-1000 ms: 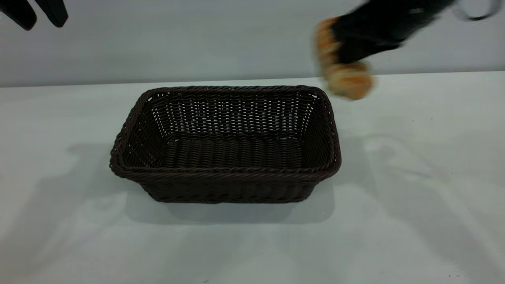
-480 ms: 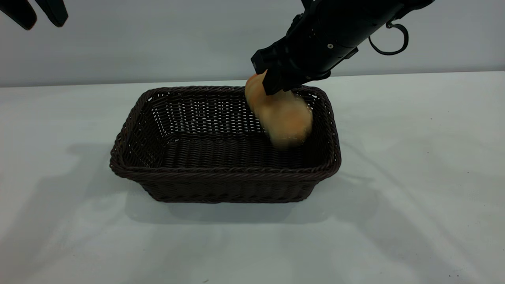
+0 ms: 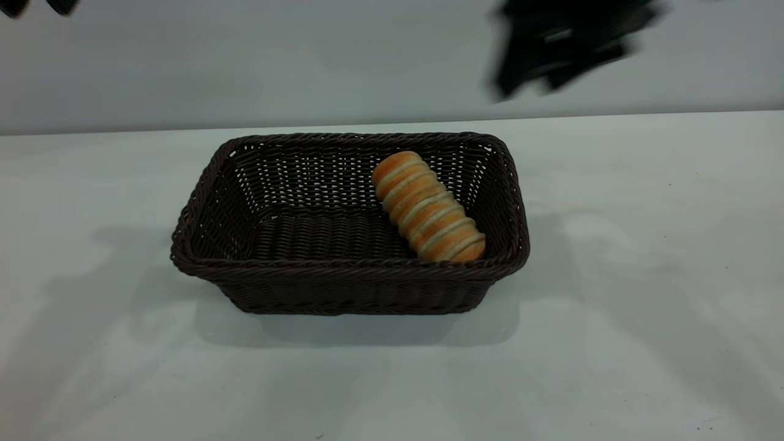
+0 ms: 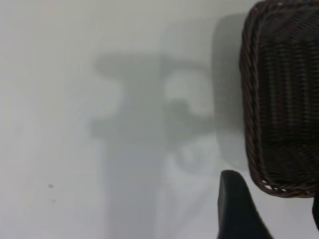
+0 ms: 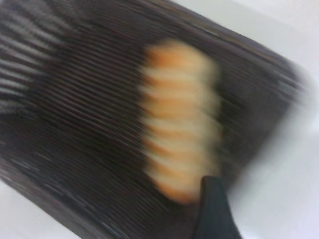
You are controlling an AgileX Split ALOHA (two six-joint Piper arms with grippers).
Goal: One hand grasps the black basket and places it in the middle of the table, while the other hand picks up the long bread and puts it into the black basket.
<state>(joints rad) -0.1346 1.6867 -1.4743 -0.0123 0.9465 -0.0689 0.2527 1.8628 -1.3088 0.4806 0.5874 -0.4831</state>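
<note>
Item 1: the black basket [image 3: 349, 223], rect. woven wicker, standing upright on the table [image 3: 643, 275] approx. mid-table in ext. view; open weave, braided rim, flared sides. Item 2: the long bread [image 3: 429, 207], golden-orange w/ pale cross ridges, lying inside the basket on its floor, in the half toward the right arm; set diagonally, one end up against the far wall, other end near the front rim corner. Nothing touching it. Also seen in right wrist view [image 5: 180, 119], lengthwise on the basket weave [image 5: 75, 124], heavily smeared. Item 3: right gripper [image 3: 560, 46], raised in the air above and behind the basket's right-hand far corner, well apart from bread; motion-blurred, one finger tip [image 5: 214, 209] shows in wrist view; fingers empty, open. Item 4: left gripper [image 3: 37, 6], at top left corner of ext. view, high, well apart from basket; only tips show. Left wrist view: one finger [image 4: 239, 209] over bare table [image 4: 75, 124], basket corner [image 4: 279, 99] beside it, not touching; holds nothing, spread of fingers: cannot tell.
</note>
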